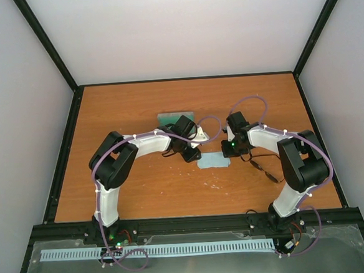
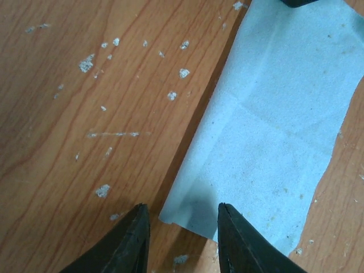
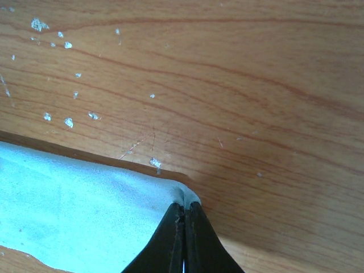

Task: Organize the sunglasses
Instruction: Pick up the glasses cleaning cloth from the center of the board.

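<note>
Nearest the arm bases, the sunglasses lie on the wooden table, just right of the pale blue cloth and apart from both pincers. Whether they are folded is too small to tell.

The work in hand appears to be the cloth, not the glasses. The right gripper has its fingers pressed together on one corner of the cloth, and the fabric puckers where it enters them. The left gripper has its fingers apart, low over the wood, straddling another corner — one finger over bare table, the other over fabric.

To do this well, I judge the left should settle until the cloth edge sits between its fingers, then close before either arm lifts. Raising one corner alone would drag and crumple the sheet. Both should then move together, with the cloth taut and clear of the glasses.

Farther back, the grey case lies behind the left wrist, partly hidden, its green lining showing — a likely destination.
</note>
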`<state>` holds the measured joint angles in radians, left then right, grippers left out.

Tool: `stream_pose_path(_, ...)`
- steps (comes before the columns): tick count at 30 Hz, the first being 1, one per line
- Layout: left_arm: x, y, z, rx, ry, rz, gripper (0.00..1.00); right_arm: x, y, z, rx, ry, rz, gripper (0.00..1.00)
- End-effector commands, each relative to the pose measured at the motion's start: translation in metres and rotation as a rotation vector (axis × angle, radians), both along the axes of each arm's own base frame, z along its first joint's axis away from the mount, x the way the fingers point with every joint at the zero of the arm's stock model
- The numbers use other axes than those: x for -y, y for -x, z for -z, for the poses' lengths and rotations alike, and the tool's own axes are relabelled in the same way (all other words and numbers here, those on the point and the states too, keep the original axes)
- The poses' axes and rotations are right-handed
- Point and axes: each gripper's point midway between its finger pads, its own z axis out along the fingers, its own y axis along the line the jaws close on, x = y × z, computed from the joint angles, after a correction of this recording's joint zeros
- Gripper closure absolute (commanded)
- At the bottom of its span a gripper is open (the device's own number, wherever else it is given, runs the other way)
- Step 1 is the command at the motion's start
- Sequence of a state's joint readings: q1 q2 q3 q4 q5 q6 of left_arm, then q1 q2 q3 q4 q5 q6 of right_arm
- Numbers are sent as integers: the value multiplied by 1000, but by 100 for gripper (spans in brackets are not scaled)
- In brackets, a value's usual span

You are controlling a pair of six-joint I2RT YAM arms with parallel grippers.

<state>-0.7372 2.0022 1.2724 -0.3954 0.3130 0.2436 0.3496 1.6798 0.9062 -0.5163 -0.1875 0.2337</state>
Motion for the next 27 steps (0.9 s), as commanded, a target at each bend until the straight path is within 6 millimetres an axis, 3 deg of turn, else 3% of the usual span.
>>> stream_pose_path(1,9,-3,0,9,14,22,66,6,11,7,-35,36,7,97)
stream_pose_path(5,9,-1,3,5,10,27,72,5,11,6,-35,32,7,97)
stream_pose_path(14,11,7,1,-6,13,43,98,4,9,3,-27,25,8,97)
stream_pose_path(20,9,8,-3,8,9,41,100,2,7,1,-18,10,11,97)
stream_pose_path(27,-4,-6,-16,82,-7,13,100,-10,-5,-13,21,-25,-13,97)
